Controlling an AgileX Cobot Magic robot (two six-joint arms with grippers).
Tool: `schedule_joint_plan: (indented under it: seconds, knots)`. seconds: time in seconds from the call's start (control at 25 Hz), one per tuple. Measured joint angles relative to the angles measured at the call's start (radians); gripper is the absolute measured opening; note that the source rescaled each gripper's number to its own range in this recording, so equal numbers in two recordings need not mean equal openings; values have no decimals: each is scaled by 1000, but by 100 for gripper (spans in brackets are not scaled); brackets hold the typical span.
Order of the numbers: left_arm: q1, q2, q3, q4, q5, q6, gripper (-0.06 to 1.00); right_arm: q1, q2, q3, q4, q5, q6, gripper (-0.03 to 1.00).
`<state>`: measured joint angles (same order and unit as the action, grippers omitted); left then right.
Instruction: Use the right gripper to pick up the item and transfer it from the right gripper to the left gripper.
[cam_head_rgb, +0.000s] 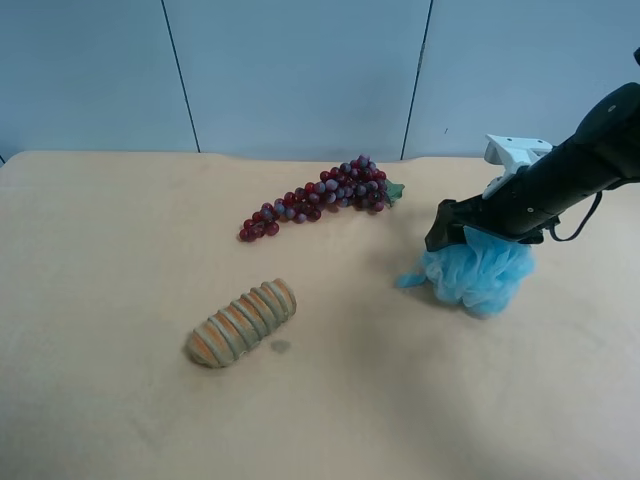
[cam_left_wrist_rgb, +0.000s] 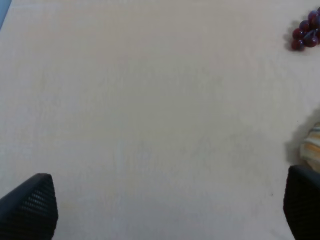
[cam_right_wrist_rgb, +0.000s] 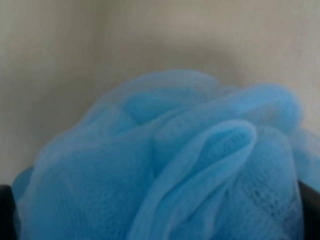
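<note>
Pouf (cam_head_rgb: 478, 278) is sitting on the table (cam_head_rgb: 120, 250), tucked right between the jaws of the right gripper (cam_head_rgb: 452, 232), which stand wide either side of it, not squeezing as far as I can tell. I'd close slowly on the dense middle, not loose outer mesh, or it'll slip at the handover.

Light: bright, soft, even.
Shadows: faint, soft-edged.
Focus: right wrist view blurred; the close pouf (cam_right_wrist_rgb: 165, 165) looks hazy.
</note>
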<state>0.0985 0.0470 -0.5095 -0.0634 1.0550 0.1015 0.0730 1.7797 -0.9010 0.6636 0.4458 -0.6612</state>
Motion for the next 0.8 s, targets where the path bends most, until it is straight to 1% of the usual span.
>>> schedule_joint_plan:
  seconds: [0.12,0.24,0.28,0.36,0.64,0.76,0.8]
  knots:
    - [0,0,0,0,0,0,95,0,0,0,0,7,0,88]
    - [0,0,0,0,0,0,95,0,0,-1,0,14,0,81]
    - [0,0,0,0,0,0,95,0,0,-1,0,15,0,77]
    - [0,0,0,0,0,0,95,0,0,-2,0,17,0,68]
    - [0,0,0,0,0,0,95,0,0,-2,0,16,0,27]
    - [0,0,0,0,0,0,95,0,0,-6,0,17,0,5]
    - [0,0,0,0,0,0,95,0,0,-7,0,17,0,3]
